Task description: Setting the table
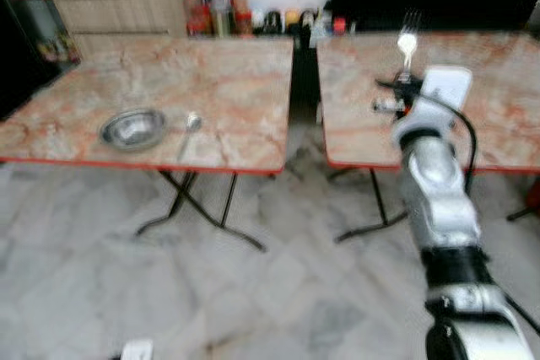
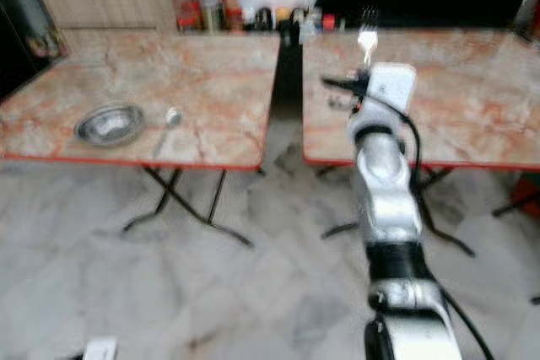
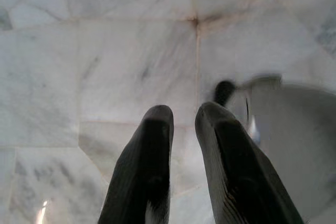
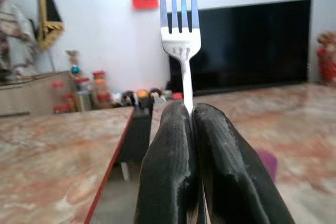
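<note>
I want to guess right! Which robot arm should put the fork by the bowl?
The right one. Its right gripper already holds the silver metal fork upright. The left gripper hangs over the floor, holding nothing. The round steel bowl and spoon wait on the left marble table.

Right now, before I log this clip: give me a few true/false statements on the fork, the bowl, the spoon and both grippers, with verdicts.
1. The right gripper holds a fork with its tines up. True.
2. The metal bowl sits on the right-hand table. False: it is on the left table.
3. A spoon lies beside the bowl on its right. True.
4. The left gripper holds the spoon. False: it holds nothing and points at the tiled floor.
5. The fork rests on the table. False: it is held in the air.
</note>
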You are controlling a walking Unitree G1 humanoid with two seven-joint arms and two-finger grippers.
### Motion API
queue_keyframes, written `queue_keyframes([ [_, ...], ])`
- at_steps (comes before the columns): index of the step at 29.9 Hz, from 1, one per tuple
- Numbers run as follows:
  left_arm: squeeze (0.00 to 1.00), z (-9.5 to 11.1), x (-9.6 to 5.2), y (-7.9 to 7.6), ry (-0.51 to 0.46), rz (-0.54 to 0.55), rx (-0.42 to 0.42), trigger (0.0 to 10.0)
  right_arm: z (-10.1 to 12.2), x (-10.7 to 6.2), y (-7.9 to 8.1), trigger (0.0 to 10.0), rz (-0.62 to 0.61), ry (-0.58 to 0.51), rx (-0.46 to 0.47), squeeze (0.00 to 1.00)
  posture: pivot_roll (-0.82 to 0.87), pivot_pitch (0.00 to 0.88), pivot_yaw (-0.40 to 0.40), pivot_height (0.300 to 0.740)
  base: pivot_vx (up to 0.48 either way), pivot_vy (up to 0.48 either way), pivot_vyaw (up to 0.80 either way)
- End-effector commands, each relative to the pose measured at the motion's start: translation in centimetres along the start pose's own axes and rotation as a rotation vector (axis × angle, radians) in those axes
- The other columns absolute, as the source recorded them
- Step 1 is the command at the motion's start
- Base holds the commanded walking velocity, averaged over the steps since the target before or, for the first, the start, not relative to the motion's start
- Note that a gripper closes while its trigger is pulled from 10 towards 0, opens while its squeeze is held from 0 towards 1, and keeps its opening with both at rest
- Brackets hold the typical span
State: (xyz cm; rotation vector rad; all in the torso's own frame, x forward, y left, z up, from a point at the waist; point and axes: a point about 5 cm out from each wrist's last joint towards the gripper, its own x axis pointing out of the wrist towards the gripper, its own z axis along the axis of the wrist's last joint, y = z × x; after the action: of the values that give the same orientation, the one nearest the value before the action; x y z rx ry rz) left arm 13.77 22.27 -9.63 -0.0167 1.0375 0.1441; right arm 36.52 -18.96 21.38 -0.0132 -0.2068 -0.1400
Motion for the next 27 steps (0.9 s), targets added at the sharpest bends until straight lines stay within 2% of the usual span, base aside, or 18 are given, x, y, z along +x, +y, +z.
queue_keyframes([
  [1, 0.0, 0.55, 0.02, 0.64, -0.016, 0.023, -0.009, 10.0, 0.53, 0.16, 0.64, 10.0, 0.019, -0.015, 0.01, 0.0, 0.0, 0.067, 0.005, 0.736, 0.0, 0.48, 0.0],
  [21, 0.0, 0.73, 0.04, 0.82, -0.022, 0.04, -0.024, 10.0, 0.33, 0.27, 0.58, 10.0, 0.01, 0.009, 0.002, 0.0, 0.01, 0.135, 0.008, 0.736, 0.0, 0.48, 0.0],
  [27, 0.0, 0.9, 0.05, 0.88, -0.028, 0.046, -0.01, 10.0, 0.48, 0.33, 0.33, 10.0, 0.006, 0.007, 0.0, 0.0, 0.01, 0.15, 0.01, 0.736, 0.0, 0.0, 0.0],
])
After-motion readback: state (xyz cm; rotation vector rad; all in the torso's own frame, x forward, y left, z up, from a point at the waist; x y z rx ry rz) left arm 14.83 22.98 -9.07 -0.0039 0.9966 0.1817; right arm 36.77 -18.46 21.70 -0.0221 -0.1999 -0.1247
